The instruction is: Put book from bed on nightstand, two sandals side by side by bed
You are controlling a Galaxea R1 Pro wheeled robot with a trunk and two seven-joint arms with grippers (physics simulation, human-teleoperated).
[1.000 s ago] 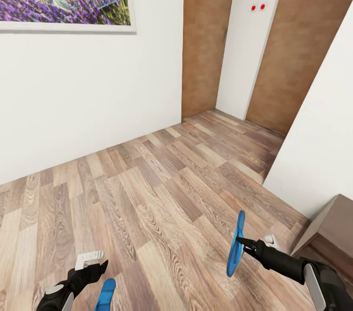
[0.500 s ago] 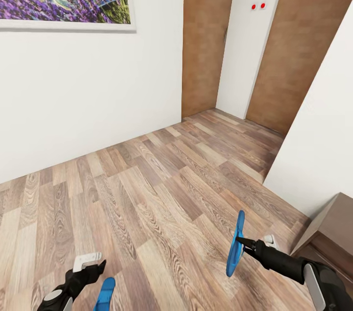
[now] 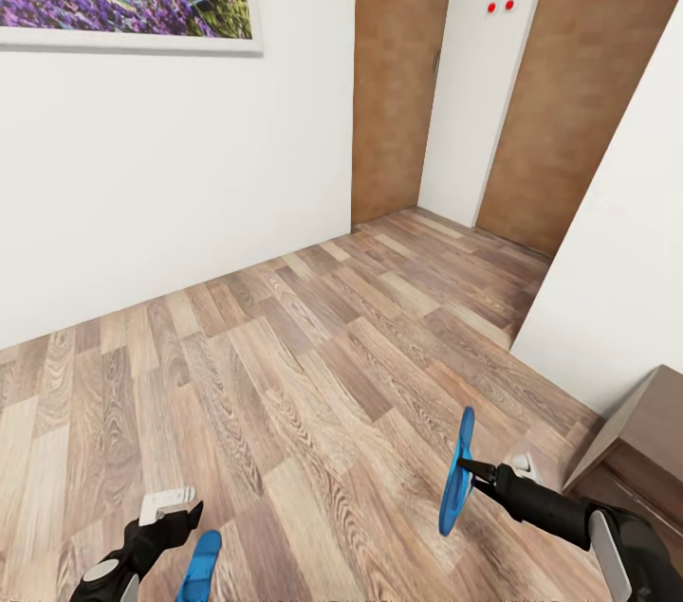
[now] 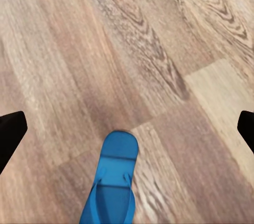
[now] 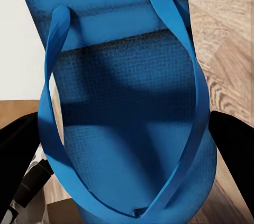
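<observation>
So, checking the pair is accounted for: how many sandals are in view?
2. One sandal hangs upright in the right gripper; the other sandal lies by the left gripper.

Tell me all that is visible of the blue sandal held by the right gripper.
The sandal is a bright blue flat flip-flop with thin blue toe straps and a finely textured footbed. It hangs on edge, nearly upright, above the wood-plank floor, touching nothing else. The right gripper pinches it near the middle. In the right wrist view its strapped side faces the camera.
</observation>
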